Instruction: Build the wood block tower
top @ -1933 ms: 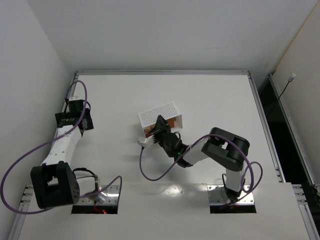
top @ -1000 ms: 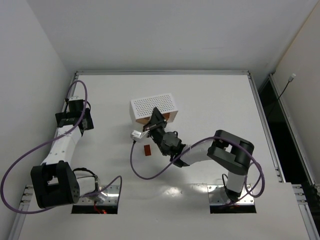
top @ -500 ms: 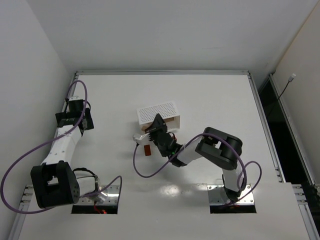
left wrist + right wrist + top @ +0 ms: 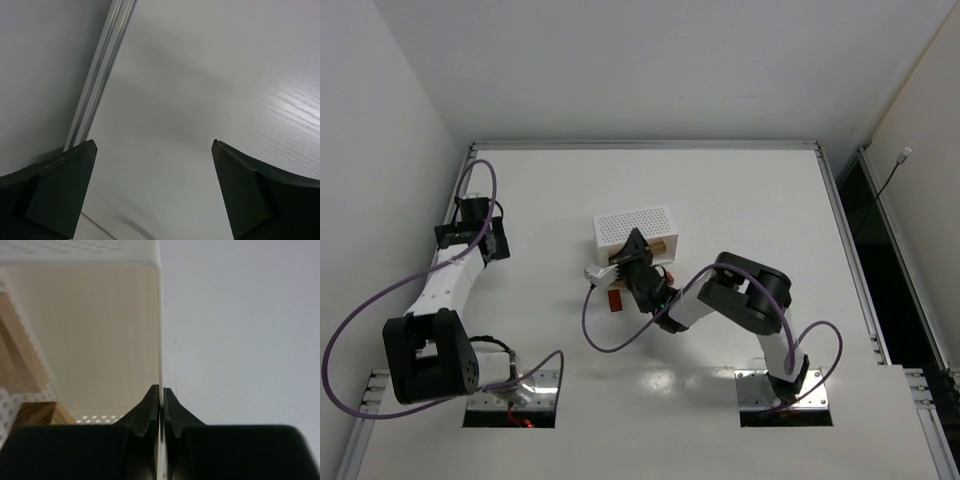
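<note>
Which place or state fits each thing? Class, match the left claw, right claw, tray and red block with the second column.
1 left claw
2 right claw
3 tray
4 red block

a loose on the table
b open, beside the rail
c white, perforated, wood inside
d shut on the tray wall

Pairs: 1-b; 2-d; 3-c; 4-a
</note>
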Available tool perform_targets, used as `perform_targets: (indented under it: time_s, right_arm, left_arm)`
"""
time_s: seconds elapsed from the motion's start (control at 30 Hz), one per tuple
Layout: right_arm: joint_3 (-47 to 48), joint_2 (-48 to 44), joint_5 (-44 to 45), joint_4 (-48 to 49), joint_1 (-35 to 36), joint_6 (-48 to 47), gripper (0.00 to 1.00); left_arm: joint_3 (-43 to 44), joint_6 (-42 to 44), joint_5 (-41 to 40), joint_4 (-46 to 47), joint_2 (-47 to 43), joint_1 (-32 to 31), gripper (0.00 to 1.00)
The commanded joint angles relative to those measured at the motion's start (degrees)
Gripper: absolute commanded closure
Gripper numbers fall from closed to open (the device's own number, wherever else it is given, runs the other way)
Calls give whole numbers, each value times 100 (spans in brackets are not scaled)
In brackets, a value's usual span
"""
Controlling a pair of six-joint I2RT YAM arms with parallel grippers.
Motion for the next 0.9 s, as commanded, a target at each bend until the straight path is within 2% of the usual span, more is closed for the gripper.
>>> perform_targets:
  time_s: [0.0,0.43,0.53,0.6,0.63,0.67,0.7,0.73,0.8,0.87]
  right_arm:
    - [348,86,-4,2980,-112,74,100]
    - [235,-203,198,2980,-112,-31,100]
    - [-133,-1106,487,2911,46,-269,100]
    - [-562,-2201,428,2019,160,228,100]
    - [-626,-2208,175,1222,160,658,100]
    - [-626,-1964,33,1214,-48,1011,100]
    - [-470,-1501,31,1579,-129,892,100]
    - [62,-295,84,2975,-182,125,100]
    - [602,252,285,2989,-313,-68,100]
    - [674,192,-178,2771,-367,99,100]
  left_arm:
    - [279,-130,-110,106,79,68,0]
    - [226,-131,4,167,193,68,0]
    - [226,-131,4,97,193,68,0]
    - [226,-131,4,97,105,68,0]
    - [165,-131,57,175,27,68,0]
    - [165,-131,57,176,26,68,0]
    - [113,-131,57,254,26,68,0]
    - [251,-131,5,255,191,68,0]
    - [322,-131,4,150,324,68,0]
    - [402,-183,4,97,377,16,0]
